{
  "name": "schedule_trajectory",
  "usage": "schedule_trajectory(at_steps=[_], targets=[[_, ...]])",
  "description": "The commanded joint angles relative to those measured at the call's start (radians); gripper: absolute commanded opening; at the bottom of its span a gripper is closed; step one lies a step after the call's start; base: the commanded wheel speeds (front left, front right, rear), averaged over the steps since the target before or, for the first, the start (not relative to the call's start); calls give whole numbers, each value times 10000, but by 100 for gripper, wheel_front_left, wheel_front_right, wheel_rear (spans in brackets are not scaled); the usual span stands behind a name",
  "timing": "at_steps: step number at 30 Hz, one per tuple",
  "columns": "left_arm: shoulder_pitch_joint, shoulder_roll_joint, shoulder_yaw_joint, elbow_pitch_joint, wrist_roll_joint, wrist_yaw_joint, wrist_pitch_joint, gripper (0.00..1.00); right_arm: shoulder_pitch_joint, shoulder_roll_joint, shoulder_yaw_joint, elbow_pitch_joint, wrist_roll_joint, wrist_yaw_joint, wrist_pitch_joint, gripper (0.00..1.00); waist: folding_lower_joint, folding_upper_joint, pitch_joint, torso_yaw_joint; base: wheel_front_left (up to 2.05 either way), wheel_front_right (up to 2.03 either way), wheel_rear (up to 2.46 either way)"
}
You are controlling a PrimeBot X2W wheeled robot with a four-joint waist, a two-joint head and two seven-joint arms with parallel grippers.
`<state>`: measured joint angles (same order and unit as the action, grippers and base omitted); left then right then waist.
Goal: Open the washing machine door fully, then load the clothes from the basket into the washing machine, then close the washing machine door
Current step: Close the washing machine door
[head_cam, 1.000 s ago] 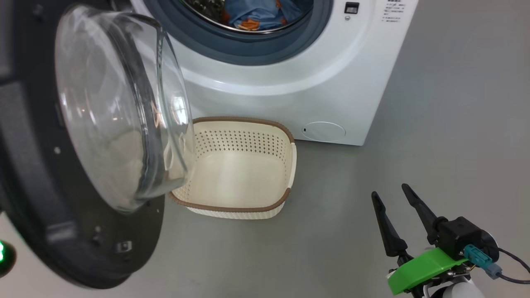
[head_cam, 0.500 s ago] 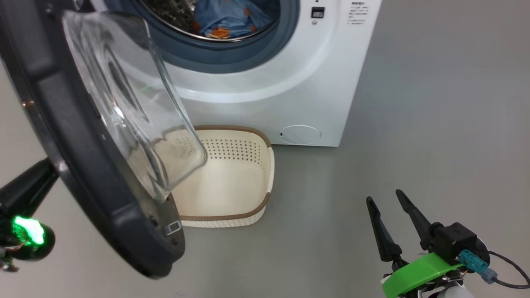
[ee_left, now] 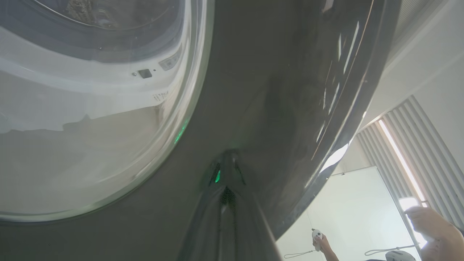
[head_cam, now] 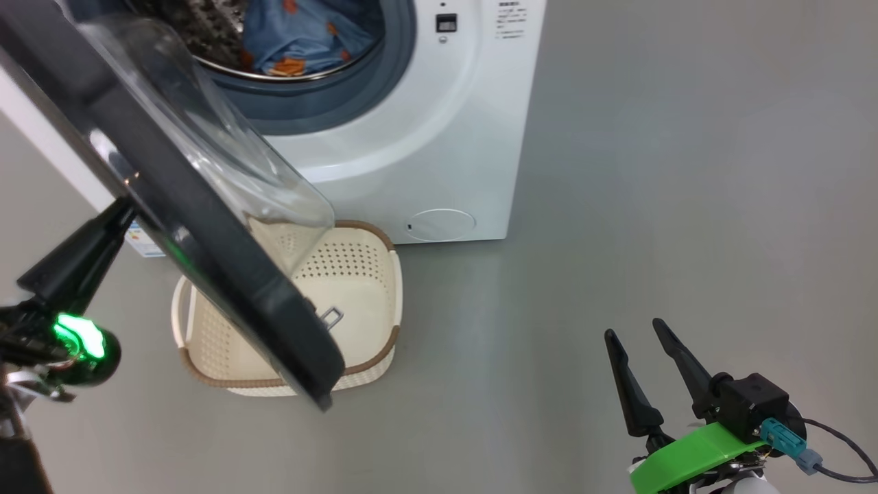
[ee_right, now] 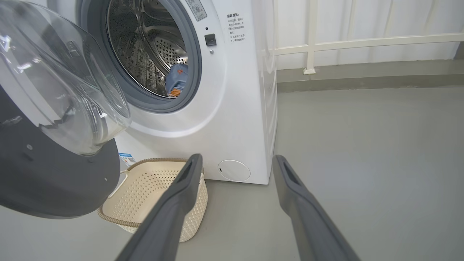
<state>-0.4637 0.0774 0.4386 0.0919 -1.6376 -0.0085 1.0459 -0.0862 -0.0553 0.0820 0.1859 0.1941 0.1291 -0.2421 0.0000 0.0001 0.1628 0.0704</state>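
Note:
The washing machine (head_cam: 425,137) stands open, and the clothes (head_cam: 295,34) lie in its steel drum, also seen as blue clothes (ee_right: 177,79) in the right wrist view. The washing machine door (head_cam: 206,226) hangs partly swung, edge-on to the head camera, above the basket (head_cam: 212,343), which holds nothing. My left gripper (head_cam: 125,208) is shut, its tips against the door's glossy black outer rim (ee_left: 272,90). My right gripper (head_cam: 634,329) is open and holds nothing, low on the right over bare floor, well apart from the machine (ee_right: 235,108).
The grey floor stretches right of the machine. A white railing (ee_right: 362,40) runs along the back wall. The round white flap (head_cam: 439,224) sits low on the machine front. A person's hand with a controller (ee_left: 319,239) shows beyond the door's edge.
The head camera has turned, shifting everything left. The door has swung from facing me to edge-on, towards the opening, and my shut left gripper has come into view behind it. The right gripper stays open.

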Motion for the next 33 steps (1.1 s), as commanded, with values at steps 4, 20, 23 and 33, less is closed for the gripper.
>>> schedule_trajectory(at_steps=[4, 20, 23, 33], targets=[[-573, 60, -25, 46, 187, -381, -329, 0, -271, 50, 242, -198, 98, 16, -164, 100, 0, -1, 67, -381, 0, 0, 0], [-1650, -252, -749, 1569, 699, -1196, -2692, 0, -459, 50, 273, -229, 122, 16, -190, 100, 0, -1, 403, -989, 0, 0, 0], [-1868, -260, -834, 1683, 751, -1214, -3147, 0, -485, 51, 276, -246, 129, 16, -192, 100, 0, -1, 496, -1108, 0, 0, 0], [-2143, -244, -961, 1684, 918, -1219, -3911, 0, -555, 51, 253, -368, 184, 16, -195, 100, 0, -1, 720, -1438, 0, 0, 0]])
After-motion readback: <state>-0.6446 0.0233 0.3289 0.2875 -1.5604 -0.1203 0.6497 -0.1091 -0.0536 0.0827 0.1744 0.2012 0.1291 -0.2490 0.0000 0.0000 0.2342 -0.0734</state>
